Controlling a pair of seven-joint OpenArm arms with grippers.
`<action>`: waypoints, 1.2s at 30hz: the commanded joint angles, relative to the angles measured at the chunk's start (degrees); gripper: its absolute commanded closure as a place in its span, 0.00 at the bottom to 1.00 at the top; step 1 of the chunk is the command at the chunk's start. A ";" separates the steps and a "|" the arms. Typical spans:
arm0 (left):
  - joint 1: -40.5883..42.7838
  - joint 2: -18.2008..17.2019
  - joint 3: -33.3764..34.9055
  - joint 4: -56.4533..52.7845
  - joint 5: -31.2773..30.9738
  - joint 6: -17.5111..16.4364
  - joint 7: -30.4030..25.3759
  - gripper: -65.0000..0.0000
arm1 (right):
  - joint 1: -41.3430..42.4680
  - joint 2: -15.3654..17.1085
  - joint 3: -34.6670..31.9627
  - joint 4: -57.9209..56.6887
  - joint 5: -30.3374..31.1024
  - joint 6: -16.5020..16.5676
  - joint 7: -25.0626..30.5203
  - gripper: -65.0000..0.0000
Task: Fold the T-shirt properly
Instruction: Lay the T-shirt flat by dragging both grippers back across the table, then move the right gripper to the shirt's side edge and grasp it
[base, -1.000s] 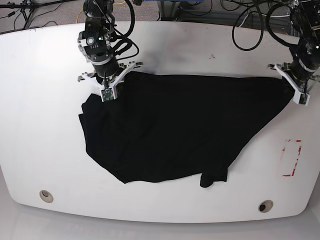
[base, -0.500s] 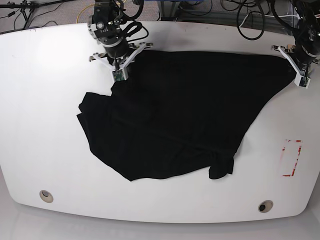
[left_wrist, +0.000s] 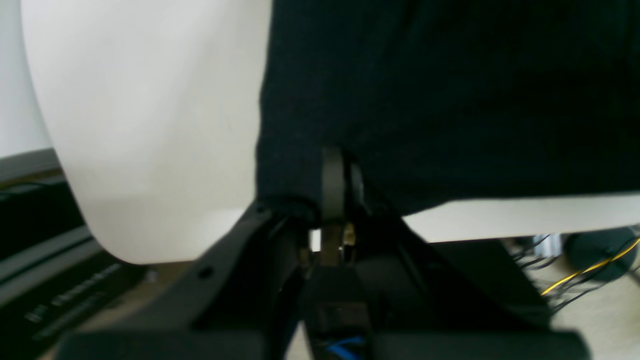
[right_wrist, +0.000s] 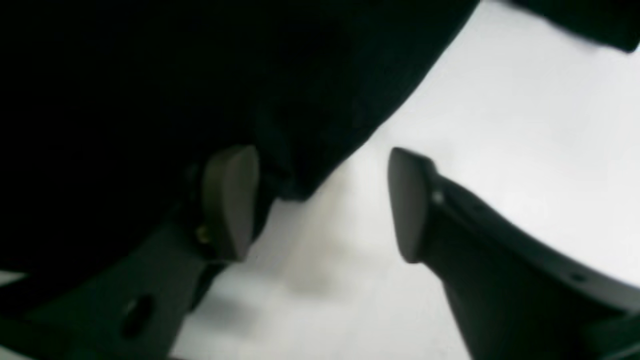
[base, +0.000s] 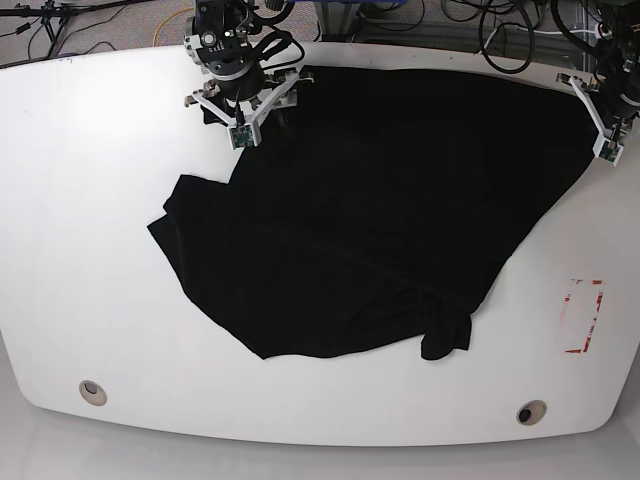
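Matt black soft cloth T-shirt (base: 380, 200) on a smooth, faintly glossy white table (base: 90, 250).

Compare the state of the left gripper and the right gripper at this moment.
The left gripper is shut, pinching the edge of the black T-shirt; the right gripper stands open with bare white table between its fingers. The left gripper holds cloth; the right gripper grips nothing, the cloth's edge lying beside one finger. Both sit at the shirt's far corners.
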 joint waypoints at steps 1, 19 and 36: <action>0.01 -0.98 -1.49 0.87 1.45 -0.24 -0.74 1.00 | 1.11 0.17 -0.17 1.20 0.38 0.07 2.52 0.29; -2.62 -1.07 -1.84 0.87 8.75 0.55 -0.74 1.00 | 28.46 9.40 0.01 -11.64 0.46 0.78 -0.47 0.27; -3.59 -1.16 -4.13 0.87 12.00 0.46 -0.57 1.00 | 57.20 13.36 -0.08 -51.90 0.46 6.23 10.96 0.27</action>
